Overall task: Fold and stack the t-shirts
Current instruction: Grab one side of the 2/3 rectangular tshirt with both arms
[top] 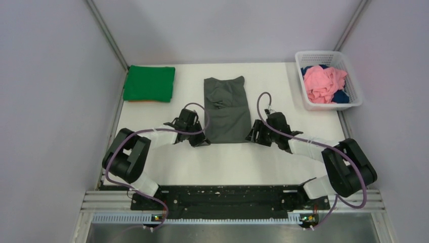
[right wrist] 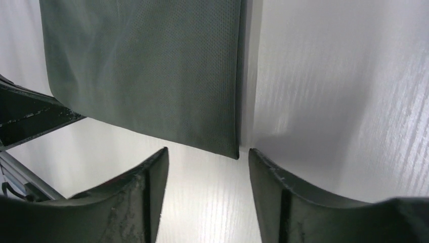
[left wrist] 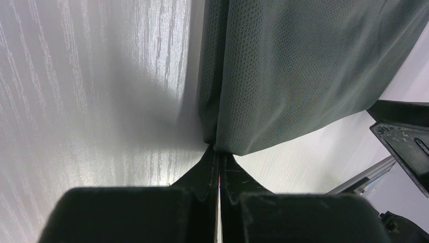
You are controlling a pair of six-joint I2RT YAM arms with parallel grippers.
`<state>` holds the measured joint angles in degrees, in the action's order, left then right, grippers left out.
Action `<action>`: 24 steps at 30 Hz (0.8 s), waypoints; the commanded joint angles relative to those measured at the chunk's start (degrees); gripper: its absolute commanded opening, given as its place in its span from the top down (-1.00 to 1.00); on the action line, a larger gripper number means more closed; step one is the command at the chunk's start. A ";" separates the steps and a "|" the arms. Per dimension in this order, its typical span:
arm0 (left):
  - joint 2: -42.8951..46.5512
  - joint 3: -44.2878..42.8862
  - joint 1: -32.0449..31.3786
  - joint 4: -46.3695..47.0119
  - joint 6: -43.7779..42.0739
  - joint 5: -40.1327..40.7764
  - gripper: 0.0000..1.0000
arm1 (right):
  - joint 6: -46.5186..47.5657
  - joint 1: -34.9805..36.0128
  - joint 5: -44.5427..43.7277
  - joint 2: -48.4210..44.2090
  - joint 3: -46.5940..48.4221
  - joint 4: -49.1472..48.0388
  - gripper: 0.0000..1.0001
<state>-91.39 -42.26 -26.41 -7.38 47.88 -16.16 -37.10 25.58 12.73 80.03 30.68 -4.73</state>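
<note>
Grips the near-left corner of the dark grey t-shirt (top: 226, 109) with the left end effector (left wrist: 218, 154), fingertips pressed together on the cloth, the fabric raised in a small ridge right at the tips. Holds the right end effector (right wrist: 208, 152) at the shirt's near-right corner, spread wide, one finger to each side of that corner, neither touching it in the right wrist view. Has the grey shirt lying flat on the white surface (top: 227, 162), folded into a long narrow strip running away from the arms, with a small wrinkle near its middle. Shows the bright green t-shirt (top: 149, 83), folded to a neat rectangle, well to the left of the grey shirt and level with its far end. Shows the white lattice basket (top: 354, 98) well to the right of the grey shirt, also level with its far end, with the pink t-shirt (top: 324, 81) heaped inside and the dark blue t-shirt (top: 342, 96) peeping out under and beside the pink.
</note>
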 commanded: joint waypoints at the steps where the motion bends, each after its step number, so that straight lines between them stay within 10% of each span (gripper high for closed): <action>1: -0.19 1.54 -0.19 0.15 -1.58 4.42 1.00 | 0.85 0.98 -1.56 3.61 1.92 -0.05 -0.09; 8: 1.55 2.61 -0.17 0.99 -0.87 4.60 1.00 | 0.89 1.14 -0.20 3.35 1.24 -2.51 1.00; 24: 19.87 13.46 -9.95 -4.16 5.23 7.92 1.00 | 1.39 4.56 6.25 -17.17 -6.89 11.13 1.00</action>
<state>-78.74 -31.83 -31.66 -8.08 49.45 -11.70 -36.10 28.27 15.70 70.46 27.16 -0.30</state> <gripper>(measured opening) 0.009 0.009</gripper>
